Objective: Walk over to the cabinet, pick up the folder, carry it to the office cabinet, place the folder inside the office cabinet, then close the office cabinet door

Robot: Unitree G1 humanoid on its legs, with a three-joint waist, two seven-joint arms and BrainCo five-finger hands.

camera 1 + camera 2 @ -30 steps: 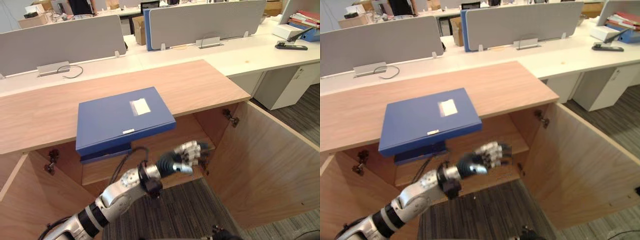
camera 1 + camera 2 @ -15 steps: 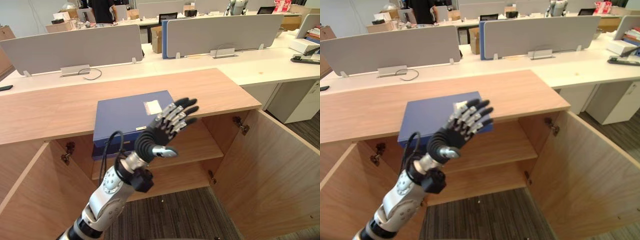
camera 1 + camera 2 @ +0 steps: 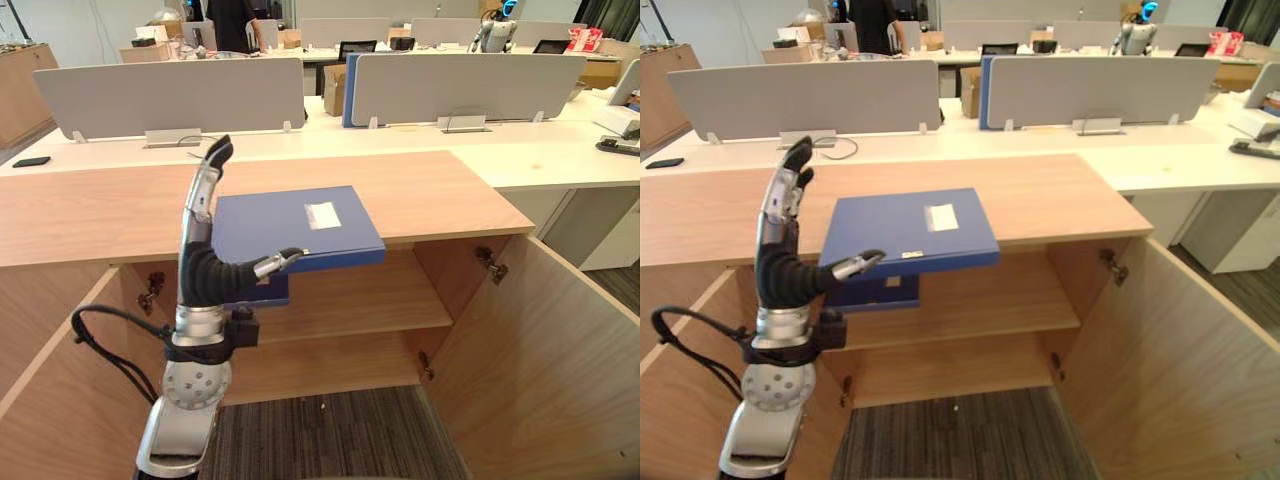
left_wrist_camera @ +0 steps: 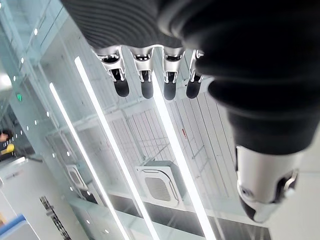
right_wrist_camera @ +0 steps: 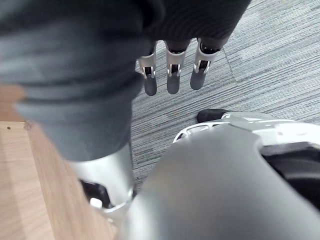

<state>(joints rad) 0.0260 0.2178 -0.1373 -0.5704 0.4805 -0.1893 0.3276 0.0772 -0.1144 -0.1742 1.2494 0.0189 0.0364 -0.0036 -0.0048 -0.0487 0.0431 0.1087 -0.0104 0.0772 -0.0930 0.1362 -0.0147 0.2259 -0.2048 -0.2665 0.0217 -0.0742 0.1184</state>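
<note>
Folder (image 3: pixel 300 222): blue, lying flat on the wooden top of the cabinet (image 3: pixel 100 210). Its front edge overhangs the open front, and a white label faces up.
Below the overhang: a darker blue shape sits just under the folder's front edge; what it is cannot be told.
Cabinet: both doors are swung open, the right door (image 3: pixel 540 340) wide to the side and the left door (image 3: pixel 45 385) at the near left. A bare wooden shelf (image 3: pixel 350 300) shows inside.
Left hand (image 3: pixel 205 270): held upright in front of the cabinet, just left of the folder and not holding it. The fingers are straight and point up, spread a little in the wrist view. The thumb (image 3: pixel 280 262) sticks out sideways across the folder's front edge.
Right hand (image 5: pixel 173 80): low at the robot's side, fingers loosely straight and apart, pointing at the grey carpet (image 5: pixel 280 55) and holding nothing.
Behind: a white desk (image 3: pixel 560 160) with grey dividers (image 3: pixel 170 95) runs along the cabinet's far side.
Far back: a person (image 3: pixel 232 18) stands among more desks.
</note>
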